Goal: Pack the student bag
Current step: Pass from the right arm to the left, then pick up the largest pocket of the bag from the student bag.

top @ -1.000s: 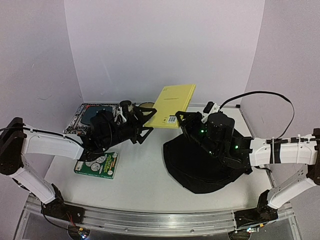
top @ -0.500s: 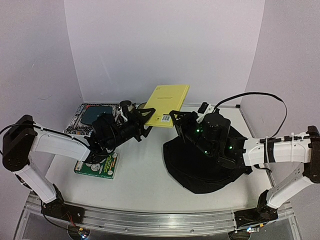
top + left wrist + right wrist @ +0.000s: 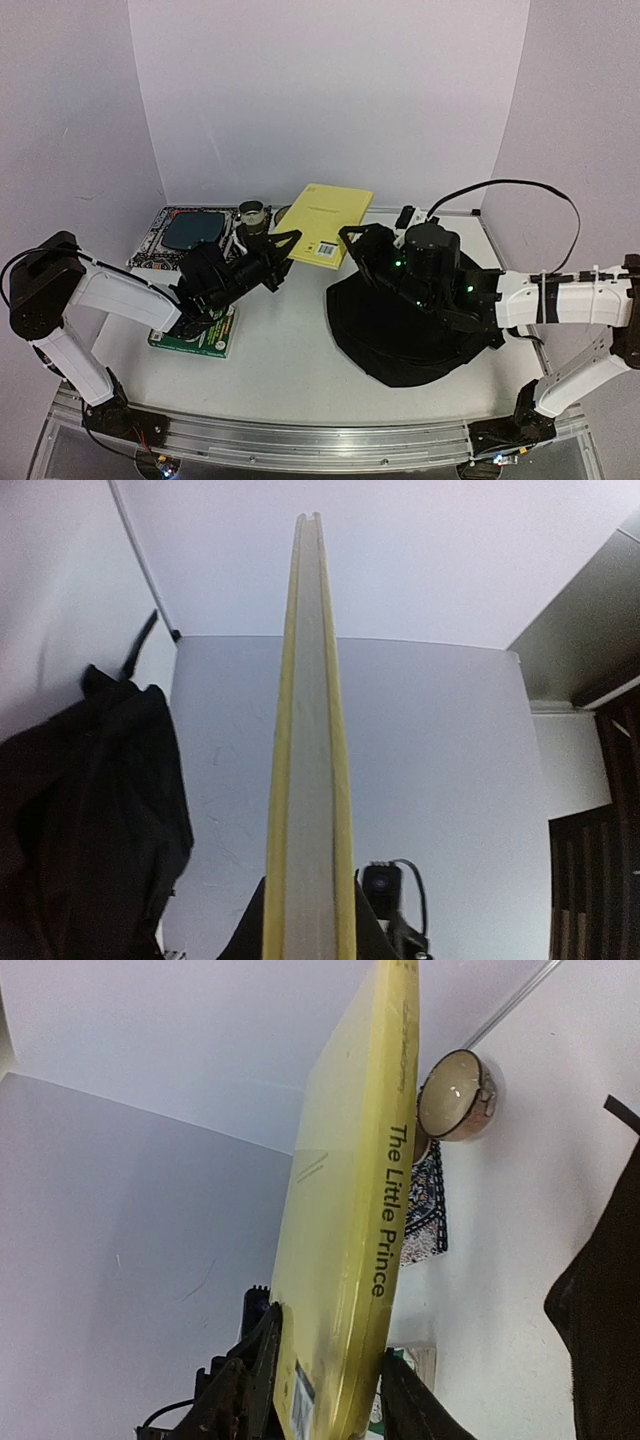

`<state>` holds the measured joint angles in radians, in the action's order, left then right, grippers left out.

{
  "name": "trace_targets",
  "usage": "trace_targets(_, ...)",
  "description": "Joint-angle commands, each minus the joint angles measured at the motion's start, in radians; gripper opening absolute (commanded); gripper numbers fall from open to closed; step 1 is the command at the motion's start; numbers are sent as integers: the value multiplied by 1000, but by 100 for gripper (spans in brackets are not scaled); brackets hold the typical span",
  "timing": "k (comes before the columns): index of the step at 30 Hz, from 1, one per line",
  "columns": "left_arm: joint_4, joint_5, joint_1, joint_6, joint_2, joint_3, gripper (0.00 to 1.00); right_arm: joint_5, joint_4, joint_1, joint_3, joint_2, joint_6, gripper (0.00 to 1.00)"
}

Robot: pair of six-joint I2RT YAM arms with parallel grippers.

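A yellow book, "The Little Prince", hangs above the table's middle back, between my two grippers. My left gripper is shut on its left edge; in the left wrist view the page edge stands upright, pinched between the jaws. My right gripper straddles the book's right corner with its jaws standing wider than the book, which sits slanted between them. The student bag lies flat and black under the right arm, also showing in both wrist views.
A green book lies under the left arm. A patterned mat lies at the back left, with a small bowl beside it. White walls close in the back and both sides.
The yellow book has come down and to the left. My left gripper has shut on its edge, and my right jaws have loosened from it.
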<state>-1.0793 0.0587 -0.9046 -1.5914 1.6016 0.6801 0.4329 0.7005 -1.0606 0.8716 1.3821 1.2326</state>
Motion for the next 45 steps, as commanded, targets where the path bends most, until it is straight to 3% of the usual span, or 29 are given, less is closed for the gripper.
trace_targets(1,-29,17,52,41,-49,-29,0,23,-192,18,113,-96,-80,56)
trace_targets(5,-26,-18,90,61,-66,-58,0,-16,-362,45,143,-128,-136,68)
trace_targets(10,-15,-97,154,57,-76,-107,0,-93,-769,69,279,-112,-268,77)
trace_targets(15,21,-223,203,74,-60,-105,0,-212,-1068,70,417,-10,-393,87)
trace_targets(19,53,-349,228,92,-20,-82,0,-305,-1220,70,450,50,-455,90)
trace_targets(25,78,-488,290,107,8,-103,0,-314,-1420,68,499,139,-619,96)
trace_targets(31,129,-608,345,158,-1,-103,0,-270,-1537,20,577,269,-746,97)
trace_targets(45,397,-652,434,310,-97,-73,0,-75,-1752,-62,781,585,-843,86)
